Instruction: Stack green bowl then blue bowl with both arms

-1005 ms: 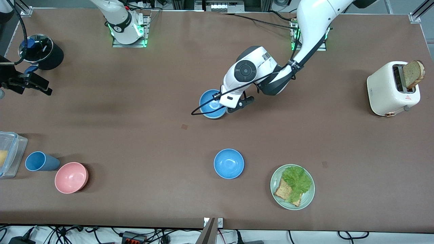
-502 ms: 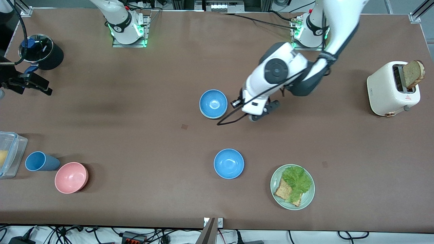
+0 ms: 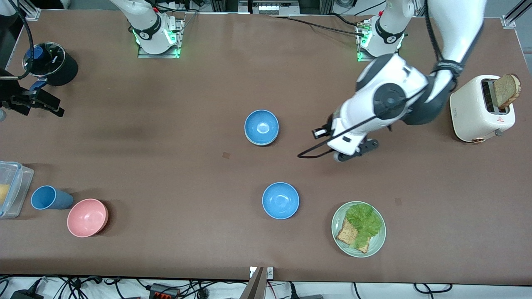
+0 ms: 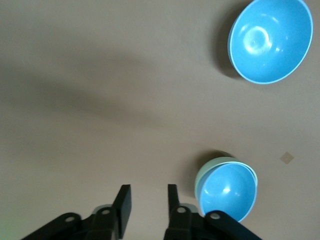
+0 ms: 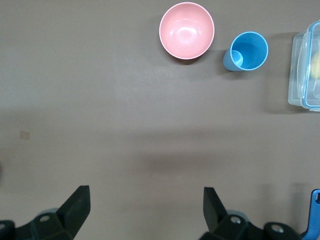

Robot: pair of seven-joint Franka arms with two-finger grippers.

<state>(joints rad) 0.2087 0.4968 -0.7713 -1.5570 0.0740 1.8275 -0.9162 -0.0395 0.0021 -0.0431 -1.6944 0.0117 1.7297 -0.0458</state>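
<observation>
1. Two small round sky-blue bowls are showing: one nested blue bowl [image 3: 261,126] and one single blue bowl [image 3: 280,200].
2. One pale mint-green bowl [image 4: 204,170] is sitting under the nested one.
3. One pink round bowl [image 3: 87,217] is standing.
4. One blue cup [image 3: 50,197] is standing.
5. One green flat plate [image 3: 378,241] is showing.
6. One white toaster [image 3: 474,110] is standing.

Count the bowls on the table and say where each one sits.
4. One blue bowl is nested in the green bowl at mid-table. A second blue bowl stands nearer the front camera, beside the lettuce plate. The pink bowl sits beside the blue cup.
</observation>
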